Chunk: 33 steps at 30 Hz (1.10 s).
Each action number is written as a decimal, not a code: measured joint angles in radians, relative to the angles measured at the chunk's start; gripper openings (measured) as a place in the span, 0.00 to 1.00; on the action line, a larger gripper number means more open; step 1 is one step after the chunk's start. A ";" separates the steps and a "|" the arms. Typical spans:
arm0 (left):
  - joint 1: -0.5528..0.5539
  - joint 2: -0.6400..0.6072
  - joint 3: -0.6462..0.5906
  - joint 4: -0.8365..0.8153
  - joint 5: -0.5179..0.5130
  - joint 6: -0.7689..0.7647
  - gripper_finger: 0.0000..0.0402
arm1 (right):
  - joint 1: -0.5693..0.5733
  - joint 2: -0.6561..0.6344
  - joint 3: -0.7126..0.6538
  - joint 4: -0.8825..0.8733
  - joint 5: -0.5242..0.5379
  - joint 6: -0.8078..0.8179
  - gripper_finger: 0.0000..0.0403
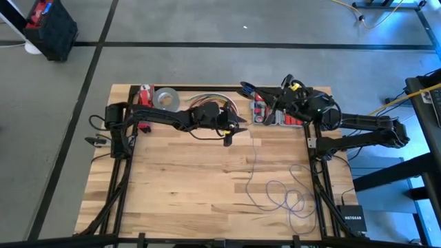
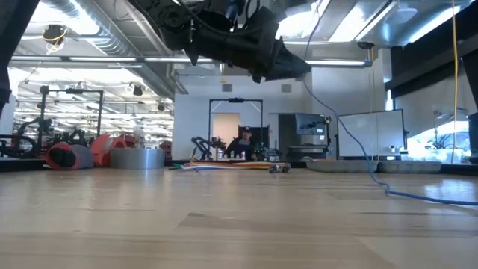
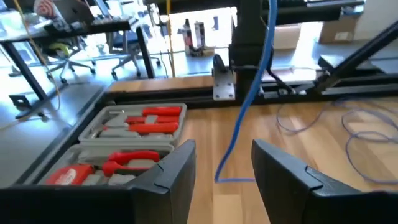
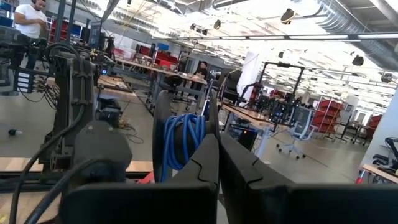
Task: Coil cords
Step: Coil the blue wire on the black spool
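Note:
The cord is a thin blue wire. Several turns of it sit at my right gripper, which is shut and raised over the table's far side. From there one strand hangs down to the tabletop and runs into loose loops lying near the right front corner. My left gripper is open, raised over the table's middle. It points toward the hanging strand, which stands clear ahead of its fingers. In the low view the strand drops past the left gripper. My right gripper has the coiled end of the cord up at its shut fingers, lifted clear of the table. The turns are wound on a black spool at the fingertips. The fingers themselves hide where they pinch the spool's rim. A strand hangs slack from it to the table.
An open grey tool case with red-handled tools stands at the far edge below the right gripper. A silver tape roll and an arched bundle of orange, red and white cables lie at the far left. Bare wood fills the near left.

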 joint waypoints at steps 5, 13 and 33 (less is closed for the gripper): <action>0.000 0.000 0.002 0.018 0.000 0.016 0.29 | 0.000 0.000 0.000 0.001 -0.001 -0.005 0.01; 0.010 0.000 0.001 -0.015 -0.027 0.051 0.02 | 0.000 0.000 0.000 -0.004 -0.002 -0.018 0.01; 0.030 -0.164 0.001 -0.608 -0.548 0.002 0.00 | 0.000 0.078 -0.001 -0.534 0.076 -0.108 0.01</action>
